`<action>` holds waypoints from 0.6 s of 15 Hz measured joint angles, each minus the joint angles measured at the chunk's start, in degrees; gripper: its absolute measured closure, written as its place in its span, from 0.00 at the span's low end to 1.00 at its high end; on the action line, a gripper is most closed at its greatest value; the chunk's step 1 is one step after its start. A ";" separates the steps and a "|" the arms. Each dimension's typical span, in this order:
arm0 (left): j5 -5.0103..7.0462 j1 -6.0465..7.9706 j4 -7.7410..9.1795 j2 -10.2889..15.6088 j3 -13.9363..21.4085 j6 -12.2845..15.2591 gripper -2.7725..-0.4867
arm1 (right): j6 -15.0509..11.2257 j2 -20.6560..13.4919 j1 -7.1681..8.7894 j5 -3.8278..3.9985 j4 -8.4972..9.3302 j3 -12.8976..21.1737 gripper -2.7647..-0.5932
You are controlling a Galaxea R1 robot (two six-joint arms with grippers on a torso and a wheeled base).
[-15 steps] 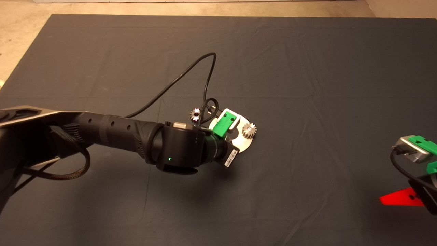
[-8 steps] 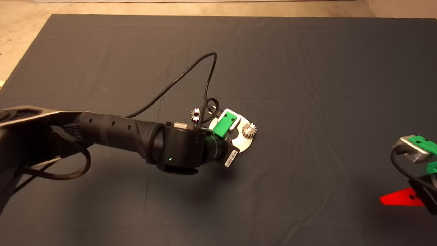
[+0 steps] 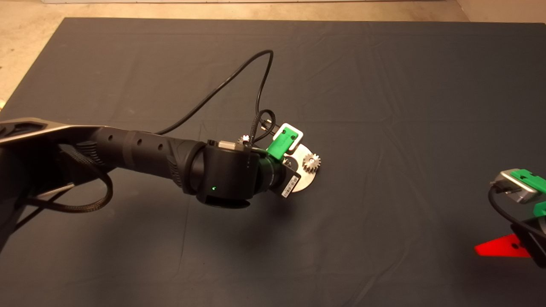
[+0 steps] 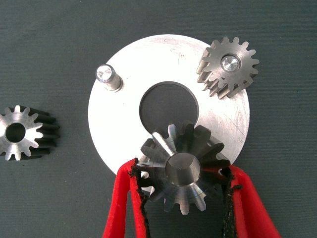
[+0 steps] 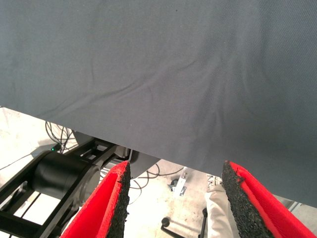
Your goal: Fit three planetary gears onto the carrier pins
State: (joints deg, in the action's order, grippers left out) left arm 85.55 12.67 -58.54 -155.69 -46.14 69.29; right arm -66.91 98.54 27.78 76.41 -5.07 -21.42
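Note:
The silver disc (image 4: 119, 129) lies on the dark mat, its carrier pins standing up from it. One planetary gear (image 4: 229, 64) sits on a pin at the disc's rim. A second gear (image 4: 163, 151) is in the air above the disc, and my left gripper (image 4: 181, 173) is shut on it, both pads against its teeth. One pin (image 4: 109, 77) stands bare. A third gear (image 4: 22, 133) lies loose on the mat beside the disc. In the head view the left arm covers much of the disc (image 3: 303, 181). My right gripper (image 5: 173, 198) waits open at the mat's right edge.
A black cable (image 3: 239, 81) loops from the left wrist over the mat behind the disc. The right wrist view shows the mat's edge (image 5: 148, 148) with the floor and a black machine base (image 5: 59, 173) beyond it.
The left gripper has shifted slightly toward the far side of the mat, and its wrist now partly hides the loose gear in the head view. The right arm has not moved.

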 joint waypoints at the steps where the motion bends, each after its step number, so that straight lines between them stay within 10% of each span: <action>1: 0.02 -0.07 0.05 0.00 0.00 0.00 0.97 | 0.00 0.00 0.00 0.04 0.00 0.00 0.66; 4: 0.02 -0.09 0.45 0.00 0.00 -0.06 0.97 | 0.00 0.00 0.00 0.00 0.00 0.00 0.66; 9: 0.02 -0.07 6.50 -0.35 -0.09 -3.69 0.97 | 0.00 0.00 0.00 0.00 0.00 0.00 0.66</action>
State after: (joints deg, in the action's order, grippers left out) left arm 85.58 12.59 -52.04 -156.04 -46.23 65.60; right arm -66.91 98.54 27.78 76.41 -5.07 -21.42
